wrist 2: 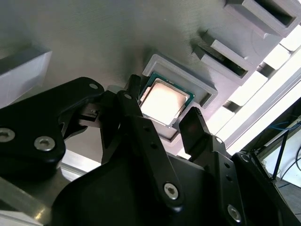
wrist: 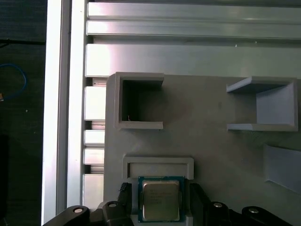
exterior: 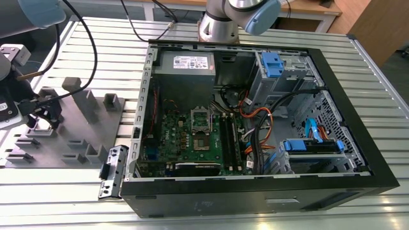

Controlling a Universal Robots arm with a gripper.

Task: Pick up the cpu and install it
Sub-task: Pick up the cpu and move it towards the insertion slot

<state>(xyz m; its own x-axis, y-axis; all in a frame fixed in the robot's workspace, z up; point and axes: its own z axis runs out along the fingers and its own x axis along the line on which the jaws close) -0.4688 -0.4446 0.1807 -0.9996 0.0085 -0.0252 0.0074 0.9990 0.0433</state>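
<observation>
The cpu point(wrist 2: 165, 100) is a small square chip with a silvery top and a green rim. It lies flat in a shallow pocket of the grey holder block point(wrist: 207, 150), and it is also visible in the first wrist view point(wrist: 160, 201). My gripper point(wrist 2: 162, 108) stands open over it, one black finger point(wrist 2: 133, 101) on each side of the chip, close to its edges. In the exterior view the gripper point(exterior: 42, 118) is at the left, above the holder block point(exterior: 83, 120). The motherboard's socket point(exterior: 200, 120) lies inside the open computer case point(exterior: 332, 86).
The holder block carries several raised slots and posts point(exterior: 72, 85) around the gripper. A loose silvery bracket point(exterior: 112, 171) lies by the case's left wall. Cables, memory slots point(exterior: 230, 139) and blue drive bays point(exterior: 271, 64) crowd the case. All of it rests on a slatted metal table point(exterior: 51, 201).
</observation>
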